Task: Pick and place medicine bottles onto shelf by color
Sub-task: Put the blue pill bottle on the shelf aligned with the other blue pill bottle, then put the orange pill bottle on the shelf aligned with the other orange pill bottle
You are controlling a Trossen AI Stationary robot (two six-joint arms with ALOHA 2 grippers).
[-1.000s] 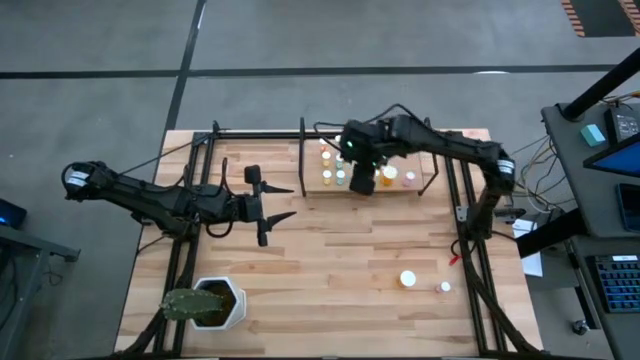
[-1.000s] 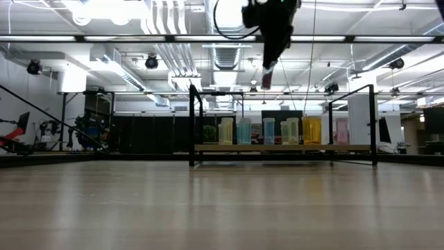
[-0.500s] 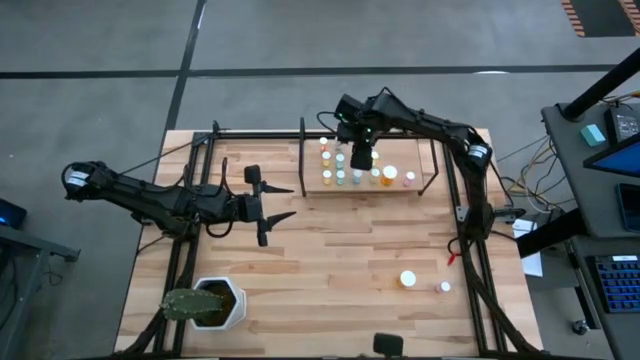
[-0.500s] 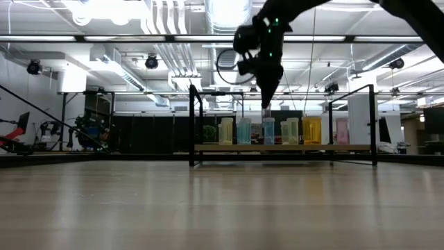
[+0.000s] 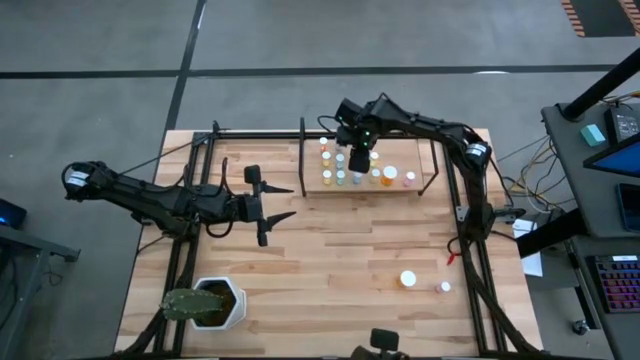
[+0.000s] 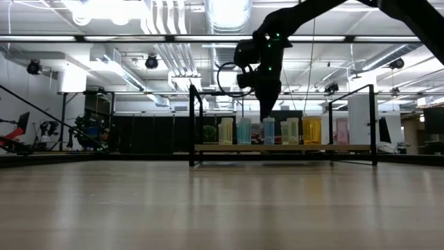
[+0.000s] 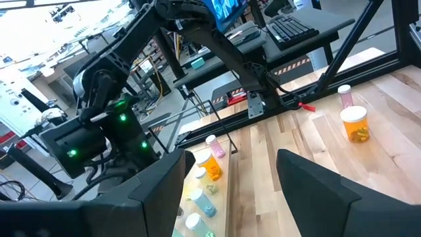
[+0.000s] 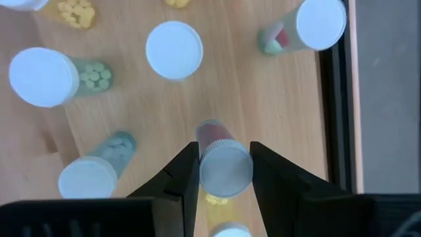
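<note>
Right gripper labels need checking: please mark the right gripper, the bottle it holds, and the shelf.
right gripper [image 8: 223,168], right wrist view, midway between fingertips.
pink bottle [image 8: 225,170], right wrist view, white cap.
shelf [image 5: 400,152], high view, bare board.

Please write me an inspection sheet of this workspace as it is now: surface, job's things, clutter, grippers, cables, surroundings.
Surface: butcher-block wooden tabletop.
Job's things: small light-wood shelf with black bars holding several pale-capped bottles; wide orange bottle and small pink bottle stand on the tabletop.
Clutter: white hexagonal plant pot.
Grippers: right gripper above the shelf, shut on a red-filled bottle; left gripper open, waiting left of centre.
Cables: black cable along the right arm.
Surroundings: desk with keyboard.
</note>
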